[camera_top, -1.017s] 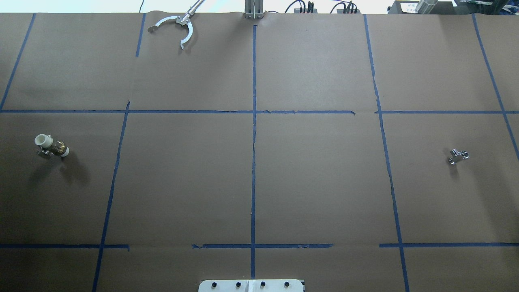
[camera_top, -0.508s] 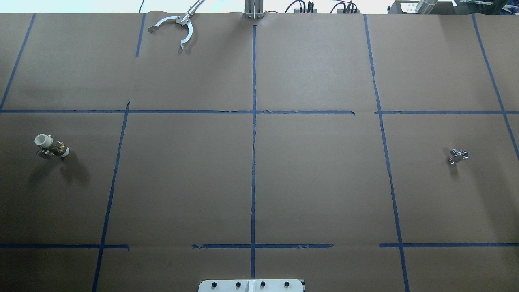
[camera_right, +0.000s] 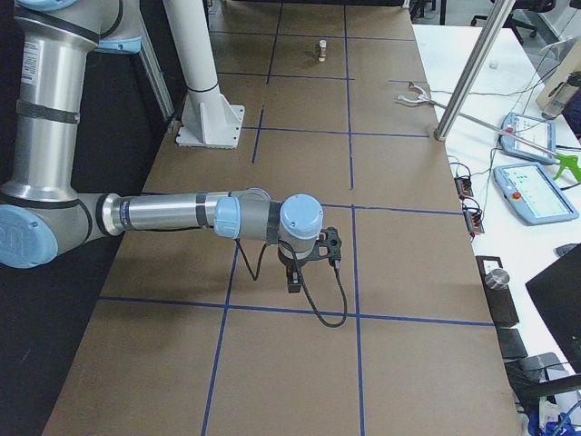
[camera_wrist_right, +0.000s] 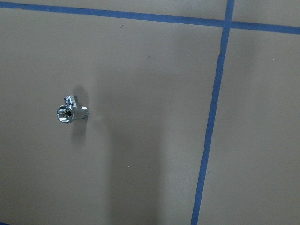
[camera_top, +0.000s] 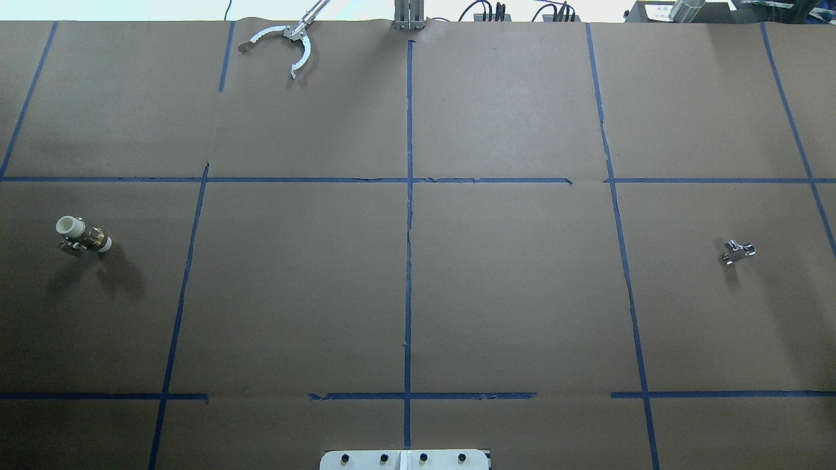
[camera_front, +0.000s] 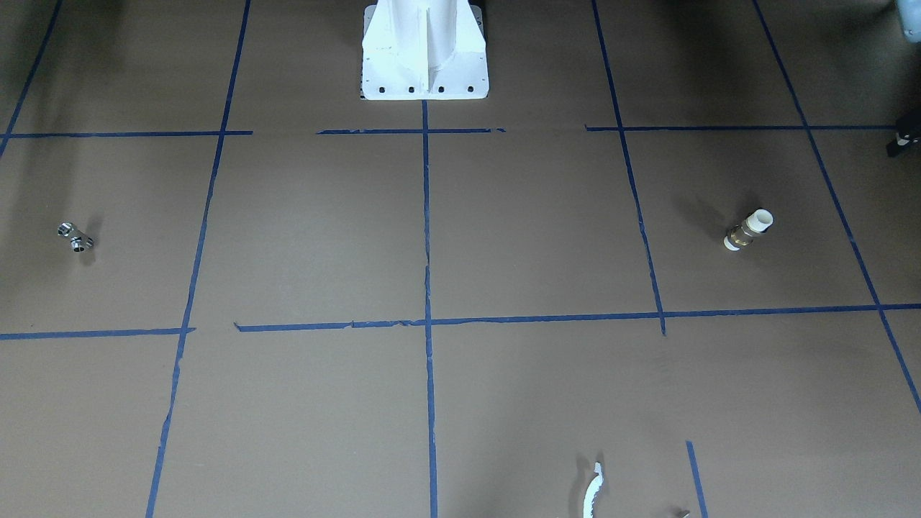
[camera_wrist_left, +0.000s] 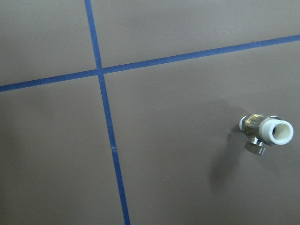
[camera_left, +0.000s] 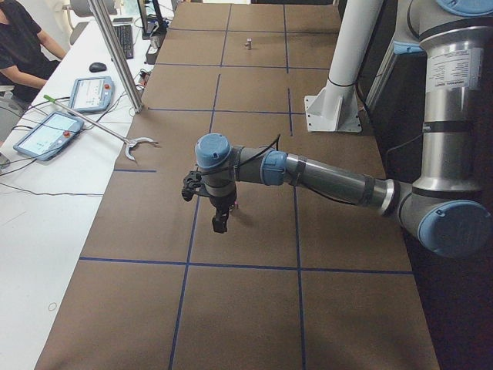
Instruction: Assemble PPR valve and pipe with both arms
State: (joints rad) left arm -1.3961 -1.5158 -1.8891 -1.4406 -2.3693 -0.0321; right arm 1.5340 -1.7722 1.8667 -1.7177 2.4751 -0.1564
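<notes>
Facing the robot, the table (camera_front: 540, 230) is covered in brown paper marked into squares by blue tape (camera_front: 426, 237), with the white pedestal (camera_front: 424, 50) bolted at its far edge. The brass PPR valve (camera_front: 748, 230), white at both ends, lies on the paper at the right. The chrome fitting (camera_front: 75, 238) lies well apart from it at the left. A white grabber claw (camera_front: 592, 489) pokes in at the bottom edge.

From overhead the valve lies at the far left and the fitting at the far right. The claw rests open on the far edge, near black cables (camera_top: 486, 11).

From the left end, the left arm (camera_left: 331, 177) reaches out level over the table and the left gripper (camera_left: 219, 220) hangs pointing down. I cannot tell how its fingers stand. A seated operator (camera_left: 23, 42) and teach pendants (camera_left: 48, 132) are at a white bench alongside.

From the right end, the right arm (camera_right: 172, 213) stretches out in much the same way. The right gripper (camera_right: 296, 277) points down with its cable looping below, and its fingers are likewise unreadable.

The left wrist camera looks down on the valve, to the right of a tape crossing. The right wrist camera shows the fitting, to the left of a tape line.
</notes>
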